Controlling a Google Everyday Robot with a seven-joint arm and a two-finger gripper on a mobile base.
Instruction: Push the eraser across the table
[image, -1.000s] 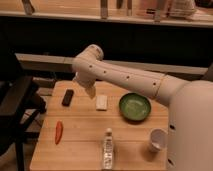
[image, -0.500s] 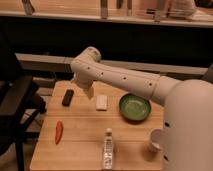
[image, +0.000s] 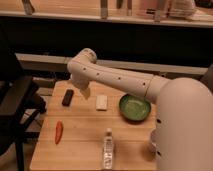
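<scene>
**One eraser lying free, open gripper beside it**

Farthest left we see a dark chair (image: 16, 107) standing against the nine o'clock edge of the table (image: 80, 152). On the wooden boards, the eraser (image: 67, 97) lies flat at about ten o'clock of the tabletop, with its long side running toward twelve. Toward six o'clock from it, well apart, lies a red pepper (image: 59, 131) near the left edge.

At roughly three o'clock of the eraser we find the gripper (image: 84, 91), hanging well above the wood below the white arm (image: 115, 77). It is released and grasps nothing, and a strip of bare board shows between it and the eraser.

Next, at three o'clock of the gripper, a whitish block (image: 102, 102) rests flat near the middle of the table. A clear bottle (image: 107, 147) lies on its side at the six o'clock edge. Farther right a green bowl (image: 134, 107) sits at about two o'clock of the tabletop. At four o'clock, a pale cup (image: 152, 142) is partly hidden by the robot's white body (image: 187, 125).
</scene>
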